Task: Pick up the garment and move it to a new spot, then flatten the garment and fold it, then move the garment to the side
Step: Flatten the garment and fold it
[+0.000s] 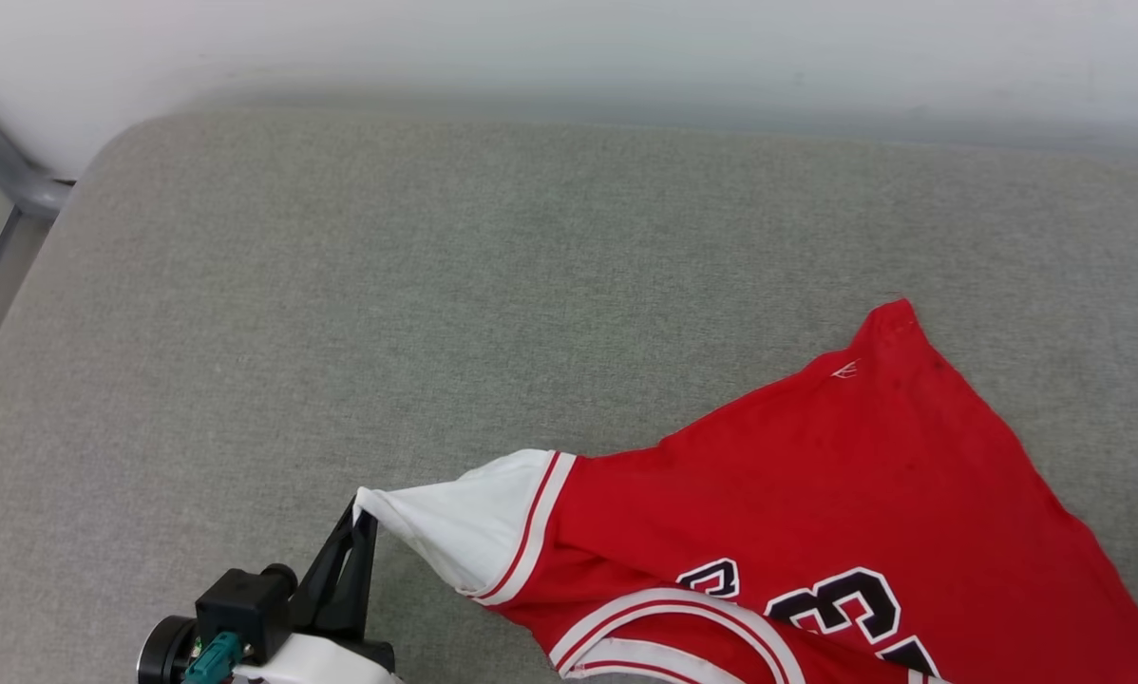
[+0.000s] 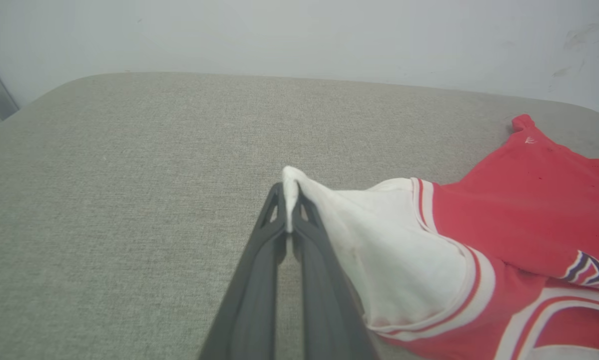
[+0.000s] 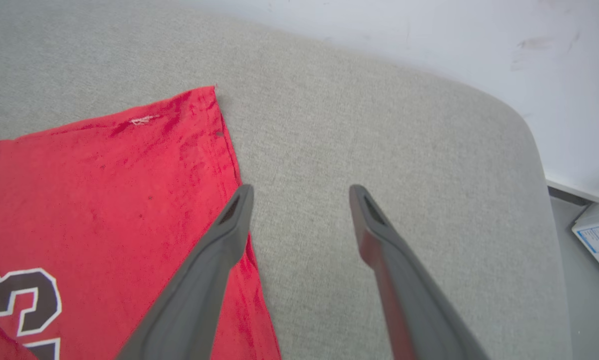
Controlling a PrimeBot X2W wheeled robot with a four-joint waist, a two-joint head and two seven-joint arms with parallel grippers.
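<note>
Red shirt (image 1: 816,475) with a black "3" (image 1: 840,598) lies on the grey cushion (image 1: 436,266).
The left gripper (image 1: 365,518) has jaws clenched on its white sleeve (image 2: 379,250); the right gripper (image 3: 299,192) hangs with jaws released beside its edge.

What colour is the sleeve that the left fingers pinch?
The sleeve is white, with red stripes at its seam; clearest in the left wrist view.

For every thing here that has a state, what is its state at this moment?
red T-shirt: lying partly spread on the grey cushion, with the tip of one white sleeve pinched.
left pincer: shut on the sleeve tip.
right pincer: open, holding nothing, above the T-shirt's edge.
</note>
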